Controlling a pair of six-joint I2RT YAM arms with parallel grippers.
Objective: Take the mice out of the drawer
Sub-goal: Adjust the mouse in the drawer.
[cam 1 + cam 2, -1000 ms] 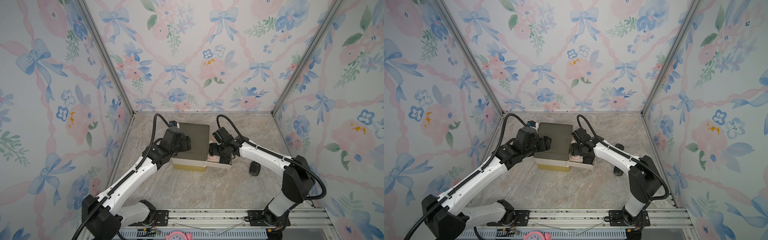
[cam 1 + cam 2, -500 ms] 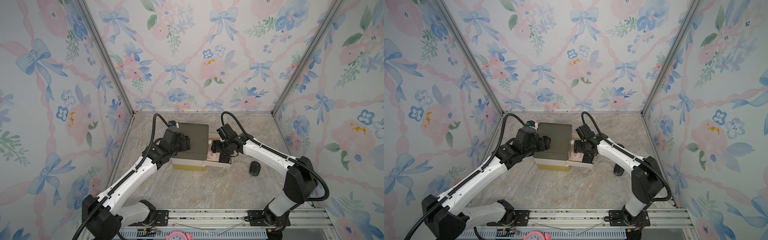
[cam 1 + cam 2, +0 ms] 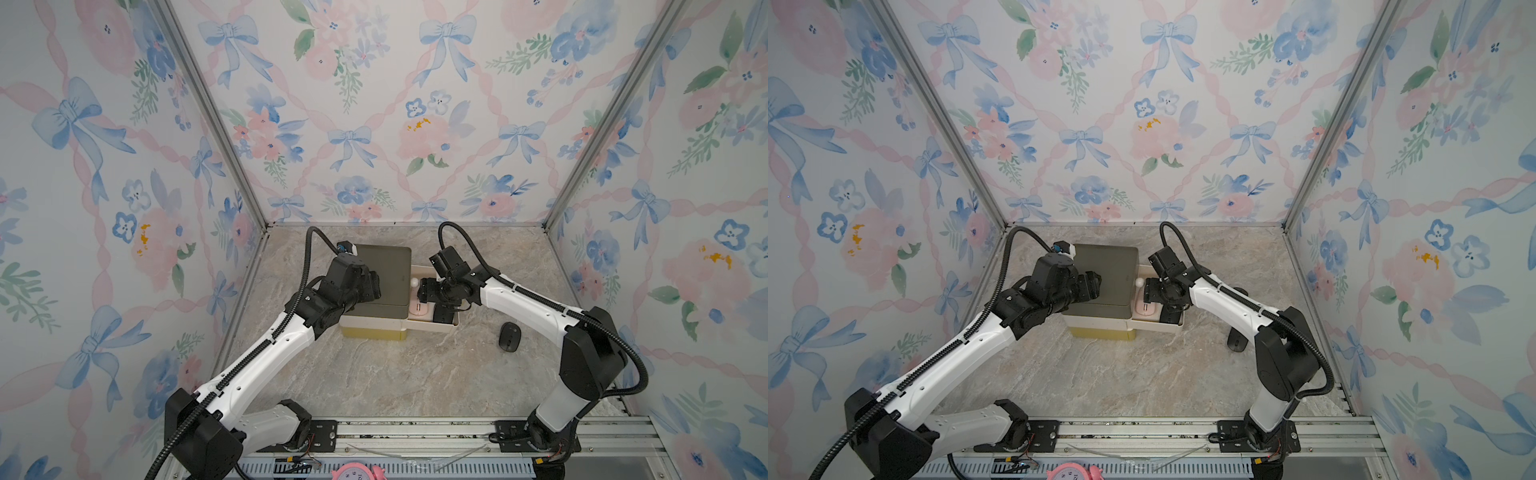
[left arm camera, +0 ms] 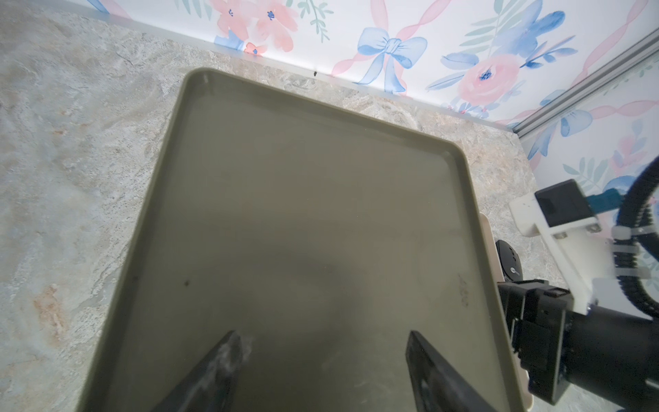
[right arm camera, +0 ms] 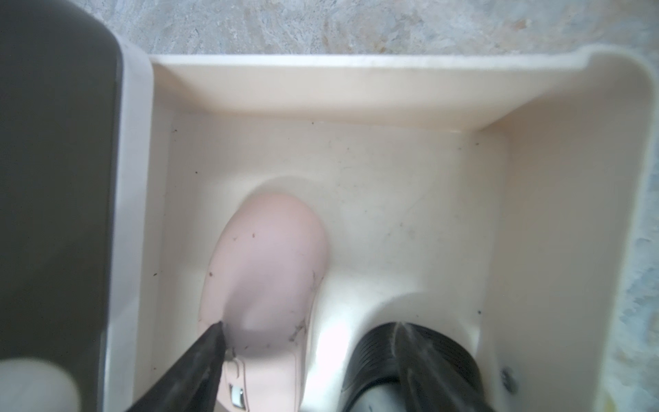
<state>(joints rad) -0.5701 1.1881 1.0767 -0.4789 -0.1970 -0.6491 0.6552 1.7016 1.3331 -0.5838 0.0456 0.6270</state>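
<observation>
The cream drawer [image 3: 432, 328] stands pulled out to the right of a small cabinet with an olive top [image 3: 386, 270]. A pale pink mouse [image 5: 271, 257] lies in the drawer next to a black mouse [image 5: 378, 342]. My right gripper [image 5: 307, 324] is open and low in the drawer. One fingertip [image 5: 214, 339] touches the pink mouse's side, and the other is over the black mouse. In both top views it sits above the drawer [image 3: 428, 293] [image 3: 1152, 295]. Another black mouse [image 3: 510, 336] lies on the table to the right. My left gripper [image 4: 323, 333] is open, with its fingertips on the olive top.
Floral walls close in the marble table [image 3: 374, 374] on the left, back and right. A metal rail [image 3: 415, 432] with both arm bases runs along the front. A pink clock [image 3: 359, 471] sits below it. A white knob [image 3: 415, 282] sticks out of the cabinet above the drawer.
The right wrist has shifted slightly over the drawer, and its open gripper now sits around the pink mouse. The left arm has stayed on the cabinet top.
</observation>
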